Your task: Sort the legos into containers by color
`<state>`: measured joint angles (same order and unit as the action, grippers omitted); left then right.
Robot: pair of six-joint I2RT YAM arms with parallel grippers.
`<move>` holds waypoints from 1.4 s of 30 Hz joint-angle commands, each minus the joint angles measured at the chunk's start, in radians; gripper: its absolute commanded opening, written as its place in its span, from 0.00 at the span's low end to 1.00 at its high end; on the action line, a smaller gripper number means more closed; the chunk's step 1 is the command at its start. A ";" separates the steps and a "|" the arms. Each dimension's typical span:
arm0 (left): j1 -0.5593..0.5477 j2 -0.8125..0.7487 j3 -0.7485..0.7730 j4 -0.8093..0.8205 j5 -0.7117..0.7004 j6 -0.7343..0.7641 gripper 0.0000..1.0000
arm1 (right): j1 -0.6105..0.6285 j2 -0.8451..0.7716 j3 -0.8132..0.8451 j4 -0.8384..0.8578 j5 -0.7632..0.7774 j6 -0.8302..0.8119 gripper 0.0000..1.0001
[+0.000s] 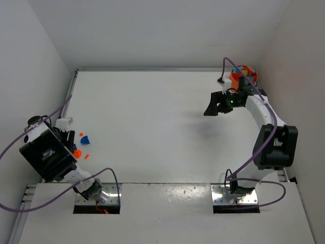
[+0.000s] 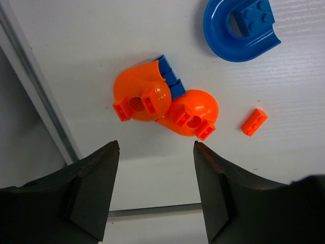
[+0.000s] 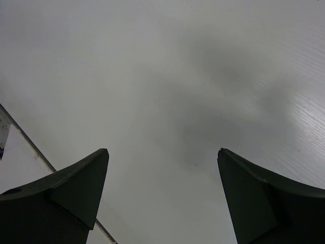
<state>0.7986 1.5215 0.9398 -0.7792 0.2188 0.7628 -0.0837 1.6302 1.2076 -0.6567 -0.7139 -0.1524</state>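
Note:
In the left wrist view, two orange dome-shaped pieces (image 2: pixel 141 99) (image 2: pixel 192 112) lie side by side on the table with a blue brick (image 2: pixel 170 76) tucked behind them. A small orange brick (image 2: pixel 254 122) lies to their right. Further back, a blue curved dish (image 2: pixel 223 35) cradles another blue brick (image 2: pixel 252 15). My left gripper (image 2: pixel 156 146) is open just short of the orange pieces, with nothing between its fingers. From above, it (image 1: pixel 72 141) sits beside the legos (image 1: pixel 85 138) at the table's left edge. My right gripper (image 1: pixel 214 110) (image 3: pixel 162 151) hangs open over bare table.
A round orange tub (image 1: pixel 242 75) with coloured pieces inside stands at the back right corner, partly hidden behind the right arm. The left wall and a metal rail (image 2: pixel 30 96) run close beside the left gripper.

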 commanded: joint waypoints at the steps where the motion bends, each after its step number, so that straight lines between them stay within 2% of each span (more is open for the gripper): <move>1: 0.025 0.028 0.059 -0.026 0.060 0.053 0.67 | 0.007 -0.001 0.004 0.011 -0.012 0.004 0.88; 14: 0.025 0.141 0.106 -0.008 0.125 -0.020 0.70 | 0.025 0.008 -0.005 0.011 -0.002 0.004 0.88; 24: 0.025 0.195 0.140 0.001 0.156 -0.051 0.62 | 0.035 0.017 -0.005 0.011 -0.002 0.004 0.88; 31: 0.025 0.213 0.140 0.011 0.165 -0.060 0.61 | 0.035 0.026 -0.005 0.011 -0.002 0.004 0.88; 42: 0.025 0.213 0.113 0.011 0.186 -0.060 0.47 | 0.035 0.026 -0.005 0.011 -0.002 -0.006 0.88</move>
<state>0.8127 1.7332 1.0519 -0.7719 0.3607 0.6964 -0.0563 1.6585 1.2034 -0.6594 -0.7067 -0.1528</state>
